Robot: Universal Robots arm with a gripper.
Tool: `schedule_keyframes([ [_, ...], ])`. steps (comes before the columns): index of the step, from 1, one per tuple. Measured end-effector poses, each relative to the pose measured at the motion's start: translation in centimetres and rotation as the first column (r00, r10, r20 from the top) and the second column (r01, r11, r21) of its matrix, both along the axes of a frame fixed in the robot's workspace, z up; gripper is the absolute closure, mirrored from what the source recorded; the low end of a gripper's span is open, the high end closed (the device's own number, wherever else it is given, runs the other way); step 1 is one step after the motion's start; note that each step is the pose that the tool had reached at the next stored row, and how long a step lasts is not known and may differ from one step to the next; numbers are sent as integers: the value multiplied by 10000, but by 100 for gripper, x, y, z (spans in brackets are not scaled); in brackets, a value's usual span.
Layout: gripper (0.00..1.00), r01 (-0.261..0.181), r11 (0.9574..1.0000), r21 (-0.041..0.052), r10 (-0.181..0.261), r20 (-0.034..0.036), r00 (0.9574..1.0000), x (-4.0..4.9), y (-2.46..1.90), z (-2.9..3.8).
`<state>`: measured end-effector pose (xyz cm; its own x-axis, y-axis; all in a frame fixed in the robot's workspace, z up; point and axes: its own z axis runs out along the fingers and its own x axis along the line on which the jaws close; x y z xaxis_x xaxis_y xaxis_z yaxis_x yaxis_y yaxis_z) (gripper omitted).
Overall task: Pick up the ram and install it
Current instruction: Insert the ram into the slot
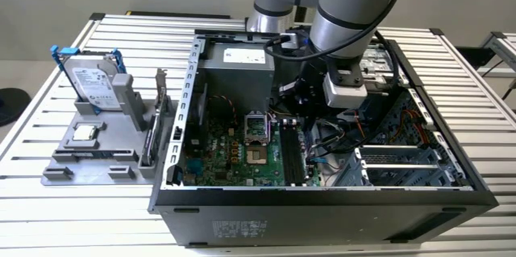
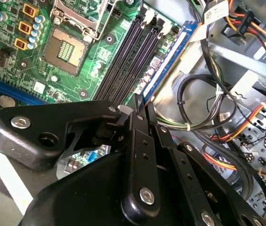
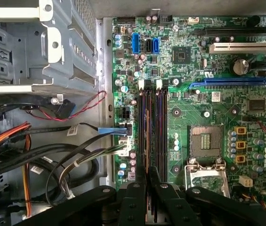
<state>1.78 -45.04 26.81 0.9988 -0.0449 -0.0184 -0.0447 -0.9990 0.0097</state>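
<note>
claw (image 2: 139, 104): closed, holding ram | ram (image 2: 168, 63): in claw above slots (image 3: 152, 129) | risk: stick may be misaligned with slot

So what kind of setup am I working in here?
It looks like a PC-assembly test bench: an open computer case lies on a slatted metal table, its motherboard exposed, beside a grey fixture holding parts such as a hard drive.
</note>
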Motion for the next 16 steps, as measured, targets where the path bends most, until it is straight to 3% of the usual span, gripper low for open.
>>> schedule_keyframes([
  [16, 100, -1, 10000, -2, 1, 0, 10000, 0, -43, -61],
])
